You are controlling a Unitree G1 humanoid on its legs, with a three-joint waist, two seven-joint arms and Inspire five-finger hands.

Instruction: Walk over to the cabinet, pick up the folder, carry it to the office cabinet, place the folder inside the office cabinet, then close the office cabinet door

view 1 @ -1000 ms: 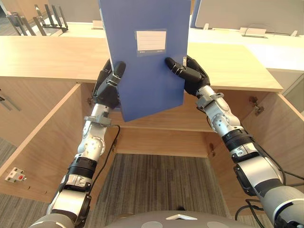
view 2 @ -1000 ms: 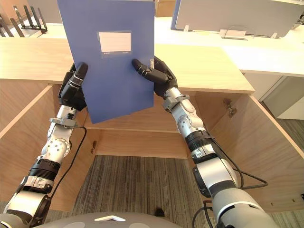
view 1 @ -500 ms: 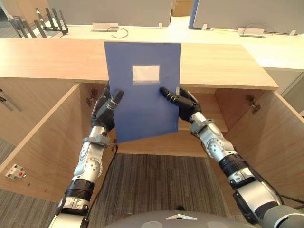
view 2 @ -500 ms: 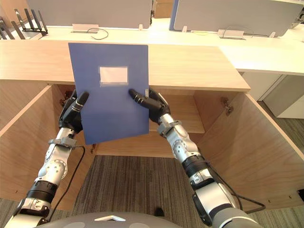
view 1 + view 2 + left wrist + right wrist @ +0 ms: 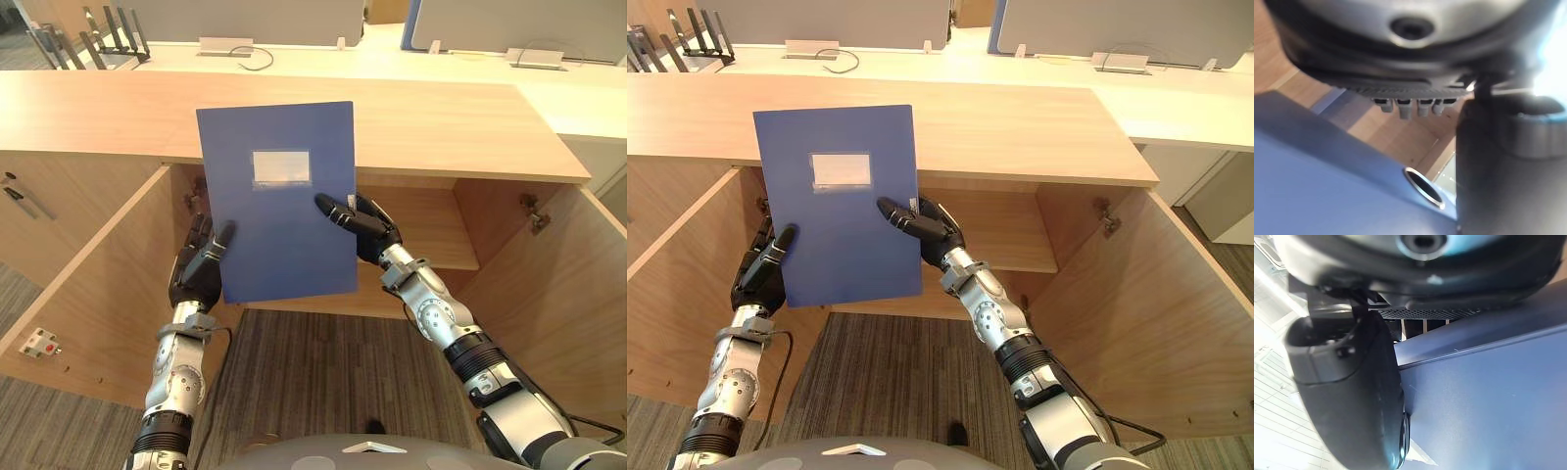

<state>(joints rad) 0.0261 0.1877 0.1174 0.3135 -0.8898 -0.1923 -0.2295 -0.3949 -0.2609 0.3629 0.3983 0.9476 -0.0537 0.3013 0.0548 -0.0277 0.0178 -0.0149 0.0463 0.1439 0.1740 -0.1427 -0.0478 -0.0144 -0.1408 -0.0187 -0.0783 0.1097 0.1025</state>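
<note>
A blue folder [image 5: 279, 215] with a white label stands upright in front of the open office cabinet [image 5: 431, 230], its top edge above the front edge of the wooden counter top [image 5: 441, 117]. My right hand [image 5: 367, 223] is shut on the folder's right edge, thumb on the front and fingers behind; the right wrist view has the blue cover [image 5: 1488, 396] against the thumb. My left hand [image 5: 199, 269] is at the folder's lower left edge with its fingers straight and its thumb lying on the cover. The left wrist view shows the blue folder [image 5: 1327, 186] just past those fingers.
Both cabinet doors stand wide open, the left door [image 5: 88, 294] and the right door [image 5: 578, 284] flanking the opening. A shelf runs across the cabinet's inside. Grey carpet [image 5: 323, 362] lies below. A black router with upright antennas stands on the white desk behind.
The folder has come down from above the counter to in front of the cabinet opening. My left hand's fingers have straightened and sit lower on the folder's left edge. The right hand keeps its grip.
</note>
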